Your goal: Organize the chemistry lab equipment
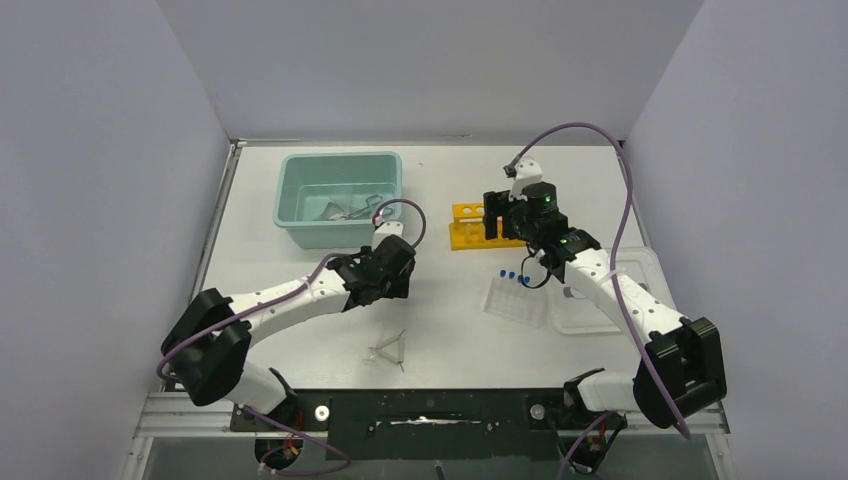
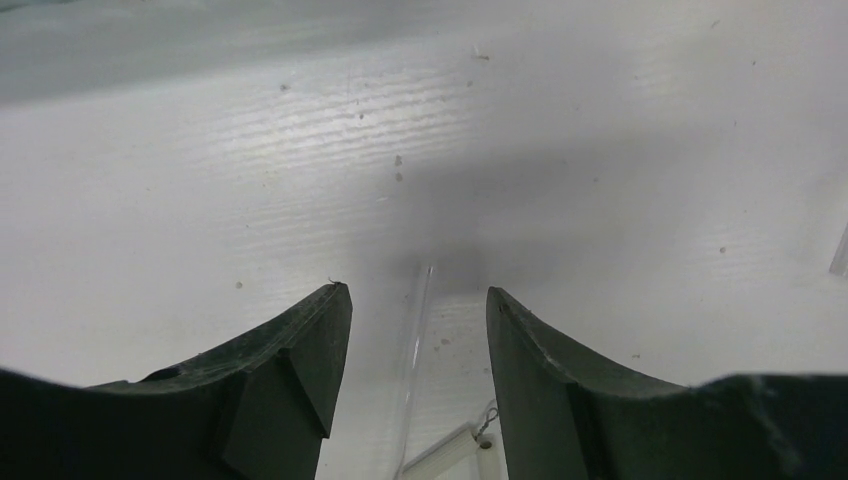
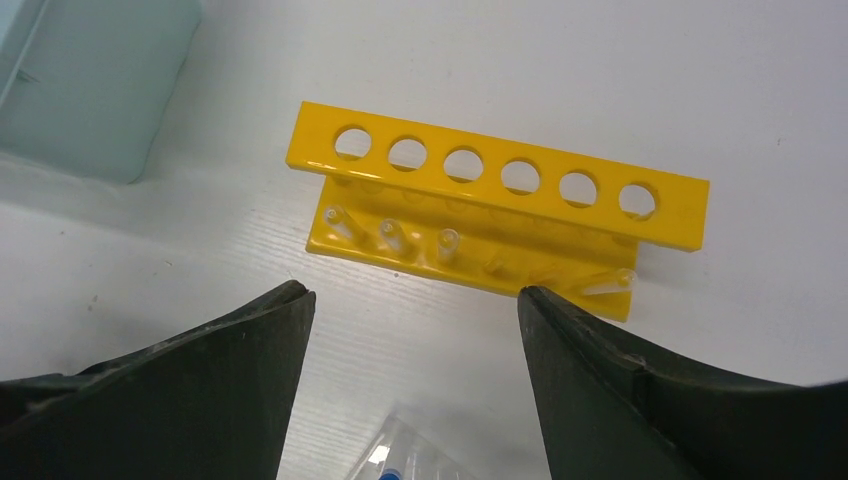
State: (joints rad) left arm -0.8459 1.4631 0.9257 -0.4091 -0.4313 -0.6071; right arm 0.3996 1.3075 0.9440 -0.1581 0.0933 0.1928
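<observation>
My left gripper [image 1: 390, 270] is open over bare table, just in front of the teal tub. In the left wrist view [image 2: 415, 295] a thin clear dropper stem [image 2: 413, 345] runs between its spread fingers; I cannot tell if it touches them. My right gripper [image 1: 497, 215] is open and empty at the yellow tube rack [image 1: 468, 226], which shows beyond its fingertips in the right wrist view [image 3: 410, 300]. A clear tray of blue-capped tubes [image 1: 515, 296] lies below the rack and also shows in the right wrist view [image 3: 400, 458]. A clear dropper and small white brushes with twisted-wire handles lie near the front. Metal forceps [image 1: 345, 208] lie in the tub.
The teal tub [image 1: 300, 185] stands at the back left. The yellow rack [image 3: 500, 205] has six holes, all without tubes. A translucent white lid [image 1: 610, 300] lies at the right, under the right arm. A small white brush with a wire loop [image 2: 450, 455] shows between the left fingers.
</observation>
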